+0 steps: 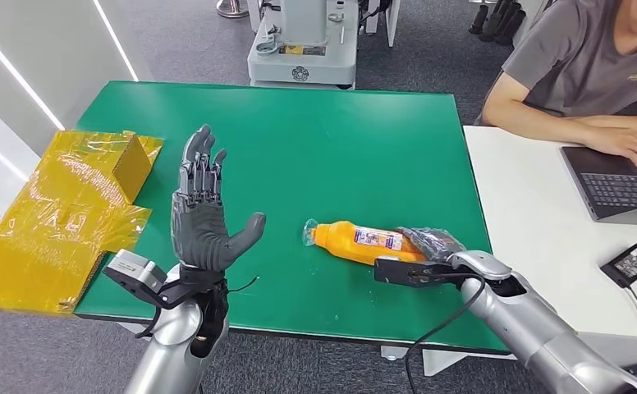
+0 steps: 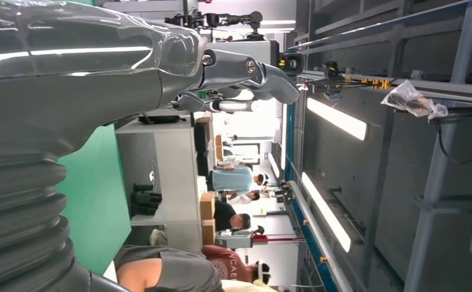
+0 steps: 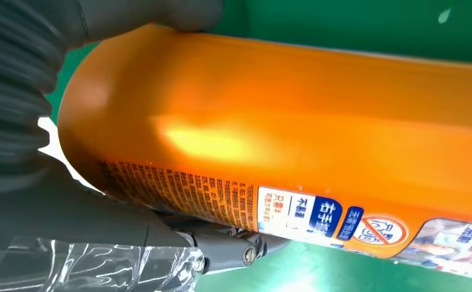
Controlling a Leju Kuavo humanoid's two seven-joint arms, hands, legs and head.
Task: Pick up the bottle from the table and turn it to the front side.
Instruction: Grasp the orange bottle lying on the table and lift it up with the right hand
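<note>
We're gripping the base end of the orange bottle [image 1: 356, 241] with our right hand [image 1: 430, 250], and it's lying on the green table [image 1: 364, 148] near the front edge. Our left hand [image 1: 204, 209] is hovering upright, spread and empty, with open green between. The right hand's fingers are wrapped around the bottle.
</note>
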